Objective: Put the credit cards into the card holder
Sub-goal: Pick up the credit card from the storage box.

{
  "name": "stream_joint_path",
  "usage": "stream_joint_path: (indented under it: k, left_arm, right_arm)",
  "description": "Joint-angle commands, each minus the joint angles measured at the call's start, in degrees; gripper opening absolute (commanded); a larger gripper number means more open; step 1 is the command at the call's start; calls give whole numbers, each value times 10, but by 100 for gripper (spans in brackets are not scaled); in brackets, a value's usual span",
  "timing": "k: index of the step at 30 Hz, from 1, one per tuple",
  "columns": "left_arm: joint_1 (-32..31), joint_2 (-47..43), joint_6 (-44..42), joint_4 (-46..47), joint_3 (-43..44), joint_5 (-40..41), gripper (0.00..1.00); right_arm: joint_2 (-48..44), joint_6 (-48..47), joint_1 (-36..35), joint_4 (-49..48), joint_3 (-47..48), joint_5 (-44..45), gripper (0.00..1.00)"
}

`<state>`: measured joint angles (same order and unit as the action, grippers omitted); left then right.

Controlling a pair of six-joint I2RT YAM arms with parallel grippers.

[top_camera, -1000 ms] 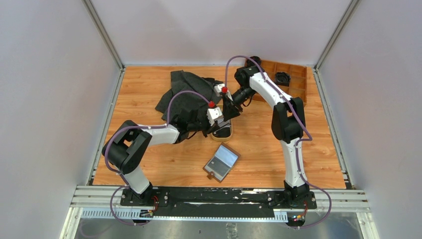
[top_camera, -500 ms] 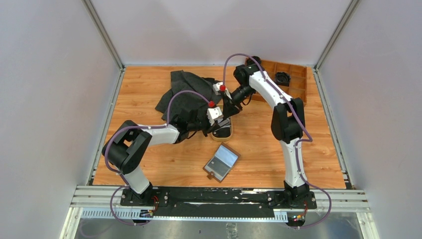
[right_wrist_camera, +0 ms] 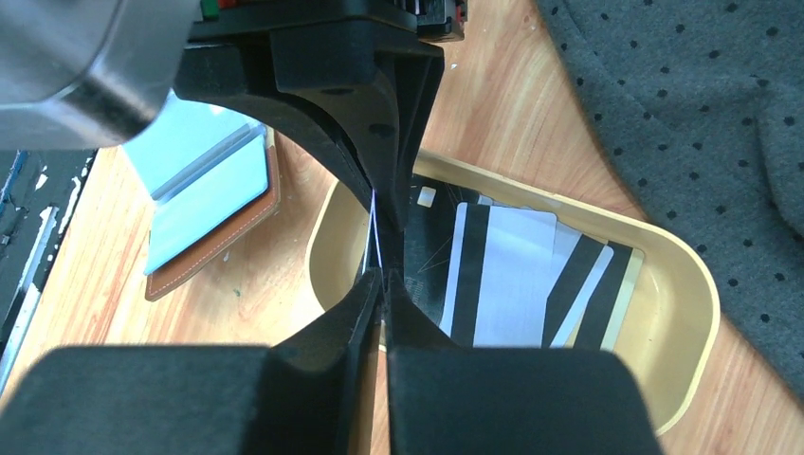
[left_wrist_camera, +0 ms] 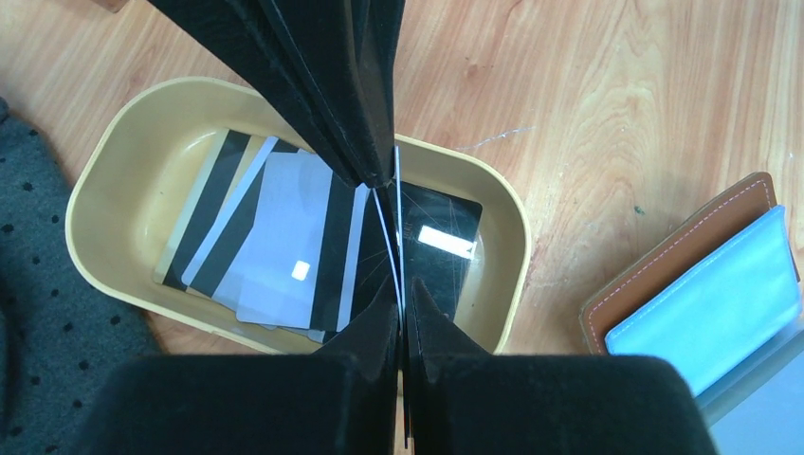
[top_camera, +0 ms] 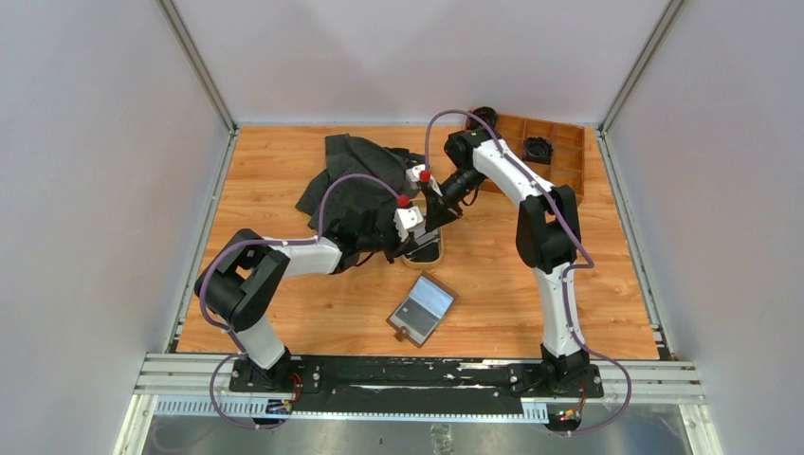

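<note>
Two credit cards (left_wrist_camera: 398, 237) held edge-on above tan tray (left_wrist_camera: 114, 152)
Left gripper (left_wrist_camera: 402, 318) and right gripper (right_wrist_camera: 383, 284) are each closed on them at mid-frame; other cards (left_wrist_camera: 275, 246) lie in the tray, the card holder (top_camera: 422, 310) open at lower centre.

You have bright, even overhead light with soft shadows; white glare spots sit on the credit cards (left_wrist_camera: 284, 237) in the oval tray (left_wrist_camera: 95, 190), and wrist-view foregrounds blur.
</note>
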<state>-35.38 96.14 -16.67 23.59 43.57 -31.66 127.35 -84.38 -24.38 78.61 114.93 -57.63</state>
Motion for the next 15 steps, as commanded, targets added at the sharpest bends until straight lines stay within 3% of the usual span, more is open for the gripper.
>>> stream_joint_path:
  k: [1,6,9,15]
  left_arm:
    - [-6,-10,-4,22,0,-17,0]
    - [-6,1,8,22,9,-10,6]
    - [-7,1,13,22,11,-3,27]
    - [-7,-11,8,22,3,9,48]
  right_arm:
    - [-7,-42,-7,-12,-5,7,1]
    - [-11,-58,-6,-17,-7,10,0]
    - [-17,-58,-5,-25,-10,5,0]
    - [-21,-51,-3,-40,-13,0,0]
